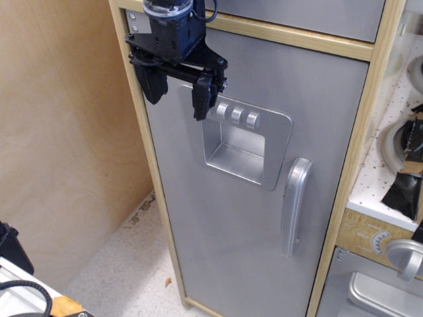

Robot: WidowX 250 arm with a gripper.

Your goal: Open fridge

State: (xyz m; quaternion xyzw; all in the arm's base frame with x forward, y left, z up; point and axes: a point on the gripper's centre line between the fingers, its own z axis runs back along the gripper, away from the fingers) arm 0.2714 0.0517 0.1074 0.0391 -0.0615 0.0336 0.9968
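The fridge [225,218] is a tall toy cabinet with a light wood frame and a matte grey door, which sits shut in its frame. The door has a recessed silver dispenser [241,148], three round knobs [236,115] and a curved silver handle [294,206] near its right edge. My black gripper [177,92] hangs in front of the door's upper left corner, left of the knobs and far from the handle. Its two fingers [202,99] are spread apart with nothing between them.
A short plain grey panel [310,16] sits above the fridge door. At the right are a white speckled counter [390,165] and a small grey oven door with a round silver knob [404,256]. A plywood wall [59,132] stands at the left, with a black cable over a white frame at the lower left.
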